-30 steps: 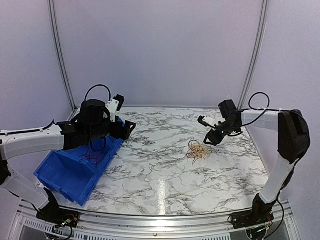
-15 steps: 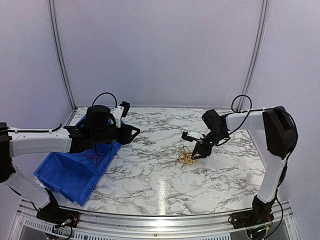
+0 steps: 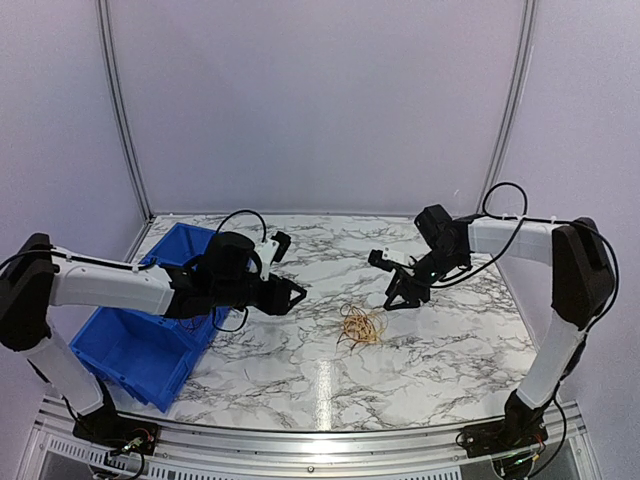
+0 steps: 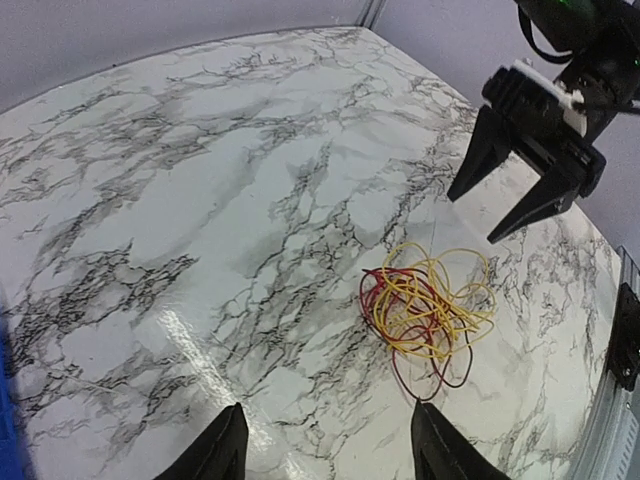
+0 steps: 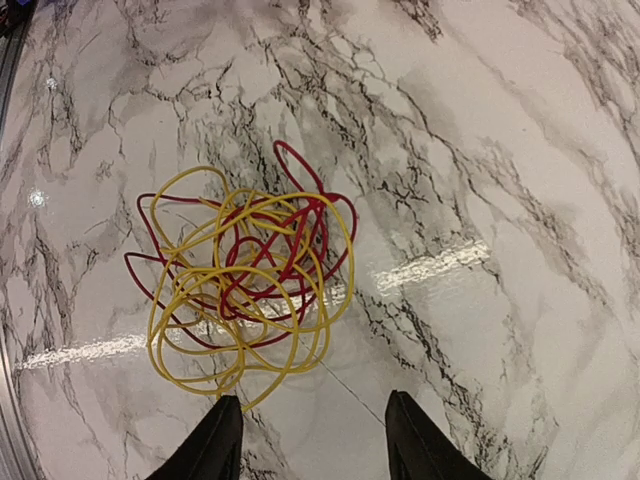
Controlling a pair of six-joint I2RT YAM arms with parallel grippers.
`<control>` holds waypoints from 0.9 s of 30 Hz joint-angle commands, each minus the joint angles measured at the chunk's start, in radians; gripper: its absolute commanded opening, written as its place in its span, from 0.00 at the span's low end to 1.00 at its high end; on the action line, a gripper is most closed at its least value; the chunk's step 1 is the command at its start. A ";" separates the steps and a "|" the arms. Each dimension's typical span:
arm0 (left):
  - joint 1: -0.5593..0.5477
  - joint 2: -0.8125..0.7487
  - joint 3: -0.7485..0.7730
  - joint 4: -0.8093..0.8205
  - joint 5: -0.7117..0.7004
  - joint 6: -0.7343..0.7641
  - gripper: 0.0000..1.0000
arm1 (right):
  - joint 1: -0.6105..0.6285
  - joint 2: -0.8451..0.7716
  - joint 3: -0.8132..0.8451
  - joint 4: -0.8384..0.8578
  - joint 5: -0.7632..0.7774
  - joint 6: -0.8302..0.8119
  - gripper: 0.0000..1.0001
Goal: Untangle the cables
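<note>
The right gripper is hovering with its jaws moderately parted and gripping nothing. The cables, a loose yellow-and-red tangle, are lying on the marble table just ahead of its fingertips, not touching them. The left gripper is likewise standing parted and empty, with the tangle lying farther ahead and off to its right. A hair-thin line is trailing from the tangle toward the right fingers, too faint to identify. The left arm is covering part of the blue bin.
</note>
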 commanded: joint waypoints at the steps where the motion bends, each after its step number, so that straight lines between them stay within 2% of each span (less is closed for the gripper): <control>1: -0.044 0.094 0.091 -0.033 -0.024 -0.075 0.54 | -0.009 -0.054 0.013 0.014 -0.046 0.012 0.50; 4: -0.065 0.202 0.172 -0.064 -0.042 -0.143 0.53 | -0.010 -0.051 0.006 0.034 -0.031 0.029 0.50; 12: -0.132 0.377 0.319 -0.061 -0.176 -0.166 0.53 | 0.010 -0.019 0.009 0.050 -0.054 0.060 0.50; 18: -0.132 0.428 0.333 -0.029 -0.125 -0.186 0.42 | 0.040 0.015 0.012 0.043 -0.057 0.064 0.50; 27: -0.132 0.500 0.352 0.086 -0.089 -0.187 0.37 | 0.069 0.076 0.021 0.030 -0.051 0.061 0.49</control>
